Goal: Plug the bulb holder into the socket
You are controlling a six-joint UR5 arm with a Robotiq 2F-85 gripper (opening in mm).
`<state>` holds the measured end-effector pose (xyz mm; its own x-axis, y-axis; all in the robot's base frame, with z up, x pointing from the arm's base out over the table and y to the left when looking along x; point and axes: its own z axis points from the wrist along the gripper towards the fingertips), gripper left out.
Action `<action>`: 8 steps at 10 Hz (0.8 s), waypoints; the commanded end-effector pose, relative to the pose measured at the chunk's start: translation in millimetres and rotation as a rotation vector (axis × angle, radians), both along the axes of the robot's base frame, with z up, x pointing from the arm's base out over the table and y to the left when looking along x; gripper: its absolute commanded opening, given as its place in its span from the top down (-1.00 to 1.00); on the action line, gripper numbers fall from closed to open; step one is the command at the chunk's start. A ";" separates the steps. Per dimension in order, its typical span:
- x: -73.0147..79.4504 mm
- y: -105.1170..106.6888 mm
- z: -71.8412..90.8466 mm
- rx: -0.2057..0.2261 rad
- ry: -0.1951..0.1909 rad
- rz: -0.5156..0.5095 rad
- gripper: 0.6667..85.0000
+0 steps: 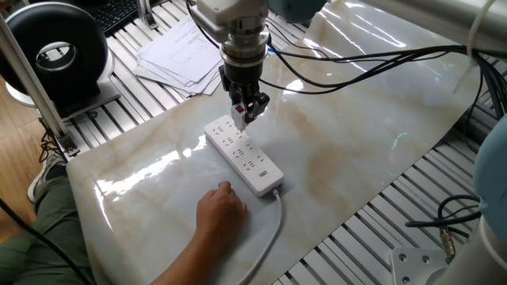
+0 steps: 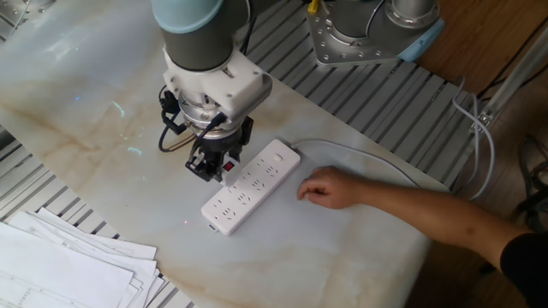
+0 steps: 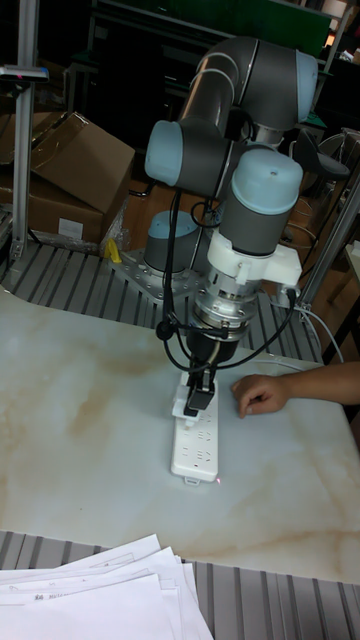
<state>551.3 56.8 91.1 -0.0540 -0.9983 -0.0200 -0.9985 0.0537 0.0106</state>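
The socket (image 1: 244,155) is a long white power strip lying diagonally on the marble tabletop, also seen in the other fixed view (image 2: 253,183) and in the tall view (image 3: 197,438). My gripper (image 1: 245,113) hangs just above the strip's end away from the cable. It is shut on the bulb holder (image 1: 240,109), a small white piece with a red patch (image 2: 228,165). The holder's prongs are out of sight on its underside. In the tall view the gripper (image 3: 198,396) stands upright over the strip's far half.
A person's hand (image 1: 221,207) rests on the table beside the strip's cable end (image 2: 324,186). The white cable (image 1: 272,229) runs off toward the table edge. A paper stack (image 1: 181,52) lies past the marble edge, and a black round device (image 1: 56,49) stands at the left.
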 end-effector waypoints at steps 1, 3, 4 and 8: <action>0.7 4.5 -2.1 0.019 0.002 -0.040 0.98; -0.6 5.6 -1.8 0.018 0.001 -0.053 0.98; -0.2 5.6 -2.4 0.019 0.001 -0.057 0.98; 0.5 6.9 -3.4 0.019 -0.002 -0.065 0.98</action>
